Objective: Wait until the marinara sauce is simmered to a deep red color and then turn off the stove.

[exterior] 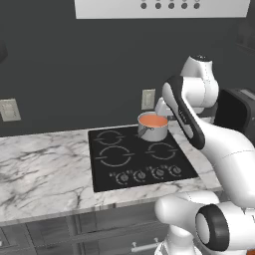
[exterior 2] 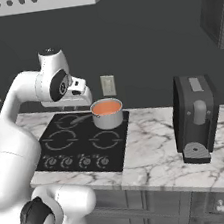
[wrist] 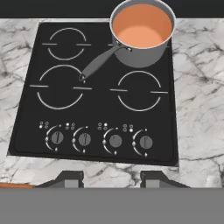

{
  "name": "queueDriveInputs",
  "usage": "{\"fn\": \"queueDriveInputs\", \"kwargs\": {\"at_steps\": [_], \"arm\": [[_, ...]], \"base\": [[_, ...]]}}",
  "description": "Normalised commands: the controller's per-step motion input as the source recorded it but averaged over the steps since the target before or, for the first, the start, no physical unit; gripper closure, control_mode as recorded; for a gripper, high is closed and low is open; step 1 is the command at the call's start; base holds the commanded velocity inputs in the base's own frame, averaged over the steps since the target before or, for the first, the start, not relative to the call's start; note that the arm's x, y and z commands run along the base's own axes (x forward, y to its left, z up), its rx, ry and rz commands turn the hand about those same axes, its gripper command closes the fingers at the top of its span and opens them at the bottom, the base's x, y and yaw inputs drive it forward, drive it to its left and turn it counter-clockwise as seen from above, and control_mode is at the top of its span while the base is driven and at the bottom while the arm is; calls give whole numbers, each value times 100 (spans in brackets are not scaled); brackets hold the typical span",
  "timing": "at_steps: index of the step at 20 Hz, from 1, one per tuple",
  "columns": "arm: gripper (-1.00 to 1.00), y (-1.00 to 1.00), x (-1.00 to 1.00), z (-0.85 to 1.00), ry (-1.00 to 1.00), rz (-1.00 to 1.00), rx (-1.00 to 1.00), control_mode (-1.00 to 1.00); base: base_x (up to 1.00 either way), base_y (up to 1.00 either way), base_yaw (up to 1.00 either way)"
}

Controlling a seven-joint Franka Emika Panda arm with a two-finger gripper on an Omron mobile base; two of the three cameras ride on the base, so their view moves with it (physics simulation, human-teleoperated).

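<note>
The stove (wrist: pixel 94 87) is sitting flat in the marble counter (wrist: pixel 199 87). In the hand view, the saucepan (wrist: pixel 142 33) is standing on the burner ring at about 1 o'clock on the black glass. The marinara sauce (wrist: pixel 142 24) is filling the pan as a smooth round disc, and it is looking orange, not deep red. The pan's handle (wrist: pixel 98 63) is pointing toward 7 o'clock, ending near the middle of the stove. The other three burner rings are sitting bare. Four round knobs (wrist: pixel 100 140) are lined up in a row along the 6 o'clock edge of the glass.

The gripper (wrist: pixel 110 179) is hanging high above the counter edge, at 6 o'clock from the knobs and well apart from them. Its two dark tips are standing spread apart, with nothing between them.

In the right base view, the white arm (exterior 2: pixel 15 127) is bending over the left side of the stove, and the pan is sitting at the back right corner. A black coffee machine is standing on the counter at 3 o'clock from the stove, well apart from it.
</note>
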Motion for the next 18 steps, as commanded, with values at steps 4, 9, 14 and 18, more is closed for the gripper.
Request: {"fn": "queueDriveInputs", "kwargs": {"at_steps": [4,9,14,18], "arm": [[-100,-11,0,0,0,0,1,-100],[-100,-19,0,-1,0,0,0,-100],[-100,-22,0,-4,0,0,0,-100],[-100,-14,0,-8,0,0,0,-100]], "base": [[0,0,0],[0,0,0],[0,0,0],[0,0,0]]}}
